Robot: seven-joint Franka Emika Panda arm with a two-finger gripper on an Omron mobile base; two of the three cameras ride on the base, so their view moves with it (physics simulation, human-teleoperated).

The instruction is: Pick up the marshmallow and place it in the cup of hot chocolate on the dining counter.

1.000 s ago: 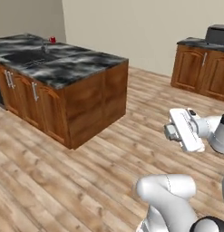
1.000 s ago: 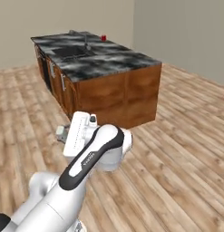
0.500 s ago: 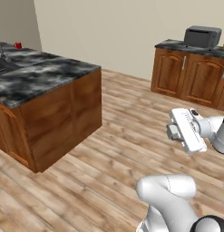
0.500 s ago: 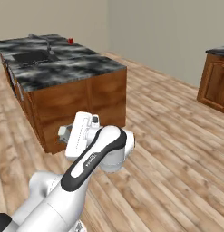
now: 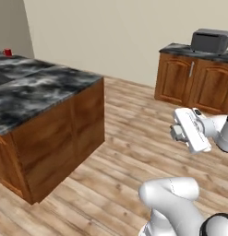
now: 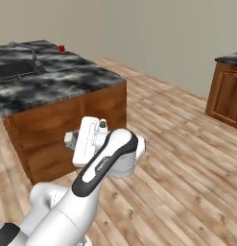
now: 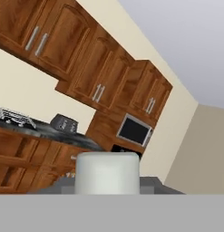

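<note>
Kitchen cabinets behind upright marshmallow pinched in end effector.

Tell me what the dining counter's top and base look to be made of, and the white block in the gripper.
Dining counter: top looks like polished black-grey marbled stone; base looks like reddish varnished wood, going by its grain. Marshmallow: matte white with rounded edges, seemingly soft.

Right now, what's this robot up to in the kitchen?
It is carrying a marshmallow pinched in its shut fingers; the white block shows right at the tips in the hand view. The arm is held up over the wooden floor, beside the counter, not over it. The red cup it is meant for sits at the counter's far end, beyond the sink, so the drop is not yet done.
</note>
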